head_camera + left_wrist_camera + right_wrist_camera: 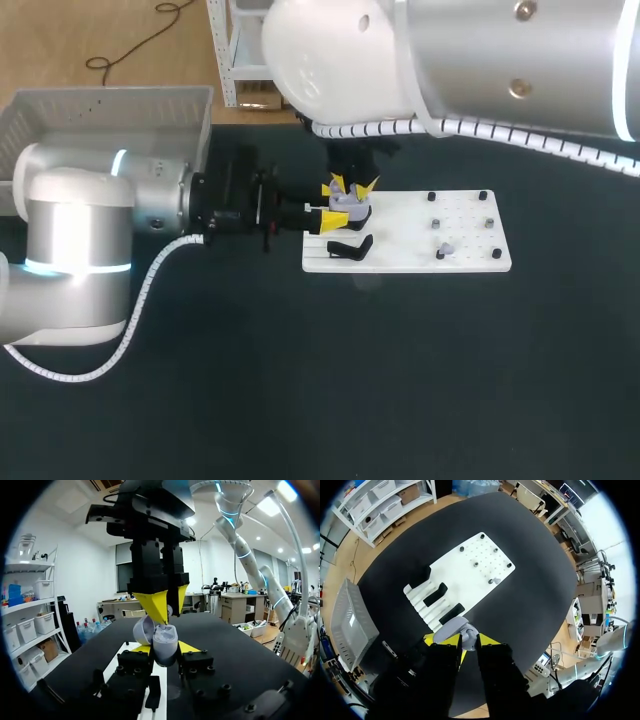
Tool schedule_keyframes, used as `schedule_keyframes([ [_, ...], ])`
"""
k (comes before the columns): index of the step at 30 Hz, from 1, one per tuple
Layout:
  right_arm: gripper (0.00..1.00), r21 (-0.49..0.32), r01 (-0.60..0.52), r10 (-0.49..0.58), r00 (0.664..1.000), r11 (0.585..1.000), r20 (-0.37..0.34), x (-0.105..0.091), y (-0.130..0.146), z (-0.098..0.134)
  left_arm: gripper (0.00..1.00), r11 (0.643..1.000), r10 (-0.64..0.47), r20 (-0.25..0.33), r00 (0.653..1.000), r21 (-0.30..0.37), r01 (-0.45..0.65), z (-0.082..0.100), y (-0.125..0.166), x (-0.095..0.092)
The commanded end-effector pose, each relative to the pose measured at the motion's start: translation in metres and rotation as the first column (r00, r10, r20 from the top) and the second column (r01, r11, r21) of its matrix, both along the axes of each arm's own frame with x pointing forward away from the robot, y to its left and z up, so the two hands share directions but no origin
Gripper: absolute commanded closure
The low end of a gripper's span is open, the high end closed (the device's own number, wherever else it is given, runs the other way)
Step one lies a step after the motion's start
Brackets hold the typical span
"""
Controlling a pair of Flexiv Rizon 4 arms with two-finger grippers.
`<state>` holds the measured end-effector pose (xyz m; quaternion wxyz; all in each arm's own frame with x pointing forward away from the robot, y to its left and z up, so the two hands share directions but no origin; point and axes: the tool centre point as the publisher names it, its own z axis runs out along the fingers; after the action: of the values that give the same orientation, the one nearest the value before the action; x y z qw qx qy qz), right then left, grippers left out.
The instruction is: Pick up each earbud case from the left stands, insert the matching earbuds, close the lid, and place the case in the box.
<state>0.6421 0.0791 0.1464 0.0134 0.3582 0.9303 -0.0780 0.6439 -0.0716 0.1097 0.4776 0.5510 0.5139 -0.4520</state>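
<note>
1. The main risk, as I judged it, was a bad seating. The small pale earbud (pixel 161 626) sat right at the mouth of the open lavender-grey plastic earbud case (pixel 164 642). If it went in tilted or into the wrong pocket, it would jam or stand proud, and the lid would then not shut.
2. A downward push might also have turned the case in its grip or driven it out. It was held only by its sides, above the white pegged board (pixel 400 215), with nothing seen beneath to take the load.
3. The two arms worked very close together, so a small sideways error could have knocked yellow tip against yellow tip, or against the raised lid.
4. The left fingers (pixel 189 647) stood moderately apart, one yellow tip on each side of the case body. They clamped the case upright with its lid tipped back, just above the board's edge by the black curved stands (pixel 350 247).
5. The right fingers (pixel 152 602) came down from above with their tips drawn almost together, and the earbud looked pinched at their point. In the right wrist view only a thin gap showed between them.
6. The case was therefore in the air between the two arms, not on the dark surface (pixel 350 400). It was well apart from the grey plastic box (pixel 110 92), which sat beyond the left arm.
</note>
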Motion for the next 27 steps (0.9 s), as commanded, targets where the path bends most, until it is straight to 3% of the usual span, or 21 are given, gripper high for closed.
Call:
schedule_keyframes([
  [1, 1.0, 0.0, 0.002, -0.002, 1.0, 1.0, 0.002, -0.001, 0.0, -0.001, 1.0, 1.0, 0.0, 0.001, 1.0, 0.0, 0.0, 0.0, 0.0, 0.001],
  [2, 1.0, 0.003, 0.004, -0.004, 1.0, 1.0, 0.002, -0.001, 0.0, -0.001, 1.0, 1.0, 0.0, 0.001, 1.0, 0.0, 0.0, 0.0, 0.0, 0.001],
  [3, 0.62, 0.008, 0.007, -0.007, 1.0, 1.0, 0.001, -0.001, 0.0, -0.001, 1.0, 1.0, 0.0, 0.001, 1.0, 0.0, 0.0, 0.0, 0.0, 0.001],
  [4, 0.07, 0.011, 0.007, -0.007, 1.0, 1.0, 0.0, -0.001, 0.0, -0.001, 1.0, 1.0, 0.0, 0.001, 1.0, 0.0, 0.0, 0.0, 0.0, 0.001],
  [5, 0.0, 0.02, 0.006, -0.006, 1.0, 1.0, 0.003, -0.001, 0.0, -0.001, 1.0, 1.0, 0.0, 0.001, 1.0, 0.0, 0.0, 0.0, 0.0, 0.001],
  [10, 0.0, 0.067, 0.017, -0.019, 0.999, 0.998, 0.029, -0.011, -0.003, 0.015, 1.0, 1.0, 0.0, 0.001, 1.0, 0.0, 0.0, 0.0, 0.0, 0.001],
  [18, 0.0, 0.328, -0.046, 0.027, 0.998, 0.943, 0.062, -0.045, -0.036, 0.055, 1.0, 1.0, 0.0, 0.001, 1.0, 0.0, 0.0, 0.0, 0.0, 0.001],
  [23, 0.0, 0.449, -0.182, 0.139, 0.982, 0.875, 0.126, -0.05, -0.062, 0.063, 1.0, 1.0, 0.0, 0.001, 1.0, 0.0, 0.0, 0.0, 0.0, 0.001],
  [27, 0.0, 0.412, -0.364, 0.288, 0.928, 0.835, 0.235, -0.058, -0.07, 0.061, 1.0, 1.0, 0.0, 0.001, 1.0, 0.0, 0.0, 0.0, 0.0, 0.001],
])
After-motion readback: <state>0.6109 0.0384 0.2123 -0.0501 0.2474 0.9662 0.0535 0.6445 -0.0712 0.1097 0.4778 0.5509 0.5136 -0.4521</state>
